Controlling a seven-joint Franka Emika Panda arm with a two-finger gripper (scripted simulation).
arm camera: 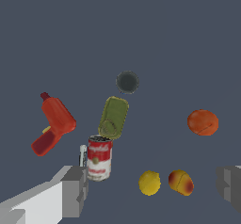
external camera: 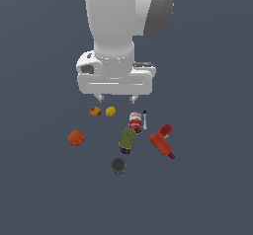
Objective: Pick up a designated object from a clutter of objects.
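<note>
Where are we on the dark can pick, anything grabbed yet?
Done: nothing yet. The small dark can sits upright on the floor, apart from the olive tin and orange ball.
In hand: nothing. The gripper is open and empty, hanging above the lemon and red-white can, well short of the target.
Left: move over the dark can, descend, close, lift.
</note>
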